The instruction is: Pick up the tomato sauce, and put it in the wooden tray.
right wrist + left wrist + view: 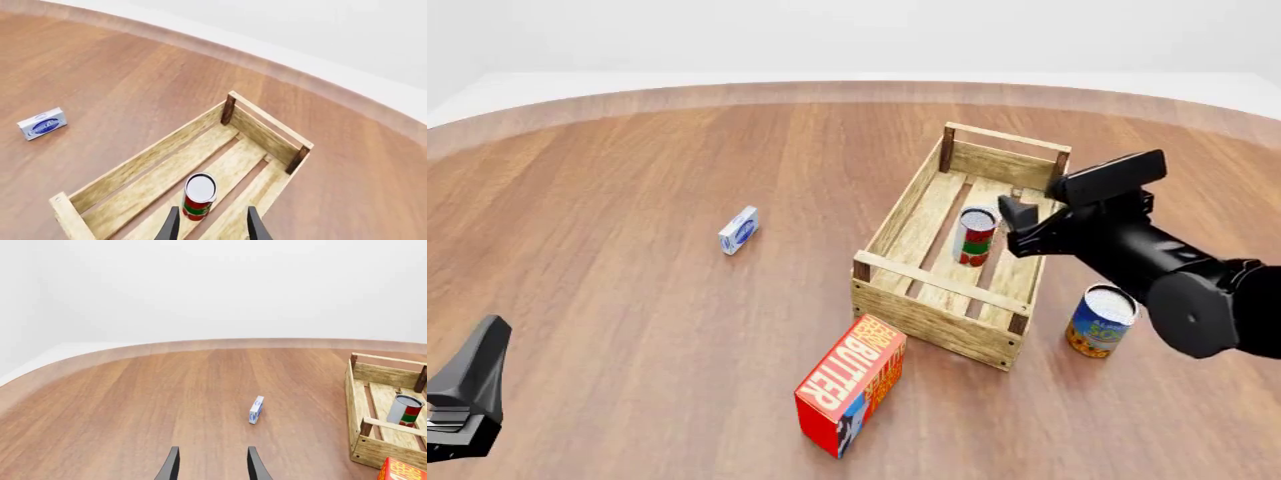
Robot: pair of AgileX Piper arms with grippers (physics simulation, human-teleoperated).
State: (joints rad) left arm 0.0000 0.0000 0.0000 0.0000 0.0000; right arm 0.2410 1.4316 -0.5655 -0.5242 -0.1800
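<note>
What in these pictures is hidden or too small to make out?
- Small blue and white box: its print is too small to read in any view.
- Butter box: cut off by the left wrist view's edge.
- Left gripper: only the fingertips show; the frame cuts the rest.

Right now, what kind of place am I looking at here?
Likely a simulated tabletop test scene, not a real room: a bare wooden table against blank white, some groceries, a tray holding the tomato sauce, and black robot arms.
</note>
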